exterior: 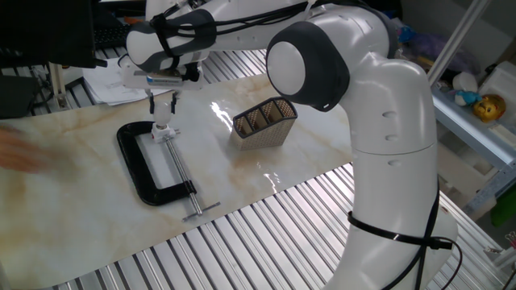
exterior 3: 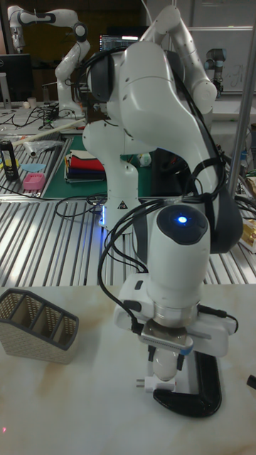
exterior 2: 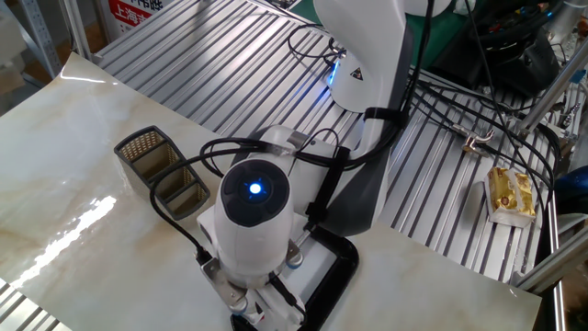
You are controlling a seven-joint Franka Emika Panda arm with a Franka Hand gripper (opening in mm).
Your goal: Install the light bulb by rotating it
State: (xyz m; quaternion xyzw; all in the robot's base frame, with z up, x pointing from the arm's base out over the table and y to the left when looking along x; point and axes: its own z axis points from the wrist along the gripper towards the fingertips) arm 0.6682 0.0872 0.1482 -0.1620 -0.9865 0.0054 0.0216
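The gripper [exterior 3: 165, 353] is clamped on the light bulb [exterior 3: 164, 364], which hangs straight below the fingers, globe up in the grip and narrow base pointing down. Directly beneath the hand sits the white socket [exterior: 162, 129] at the black C-clamp [exterior: 147, 179], so the bulb's long axis looks vertical and lined up for twisting

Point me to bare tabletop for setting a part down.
Free: the marble table left of the black C-clamp, and the strip between clamp and mesh basket. Crowded: under the gripper holding the light bulb at the clamp's top.
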